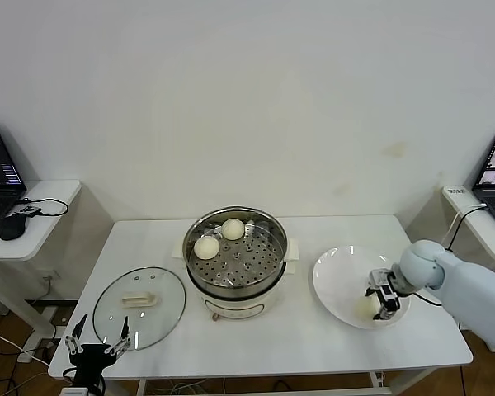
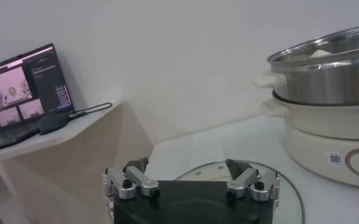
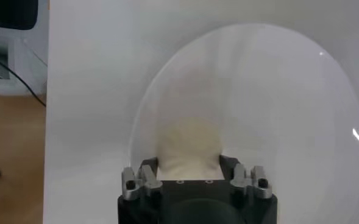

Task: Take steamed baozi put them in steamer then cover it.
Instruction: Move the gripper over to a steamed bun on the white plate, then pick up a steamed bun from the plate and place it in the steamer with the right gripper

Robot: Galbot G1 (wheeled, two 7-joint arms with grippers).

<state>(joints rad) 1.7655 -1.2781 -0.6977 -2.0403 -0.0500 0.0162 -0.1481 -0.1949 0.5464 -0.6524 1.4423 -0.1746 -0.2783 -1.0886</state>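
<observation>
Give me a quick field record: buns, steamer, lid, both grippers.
baozi in steamer: two, on the perforated tray
baozi on plate: one, between the right gripper's fingers
steamer: uncovered, table centre
cover: flat on table, left of steamer
plate: right of steamer
right gripper: down over plate, around the bun; grip unclear
left gripper: open, at table's front edge by cover

Right gripper [image 1: 383, 300] reaches down, fingers spread; left gripper [image 1: 98, 340] points nearly sideways, fingers apart.
</observation>
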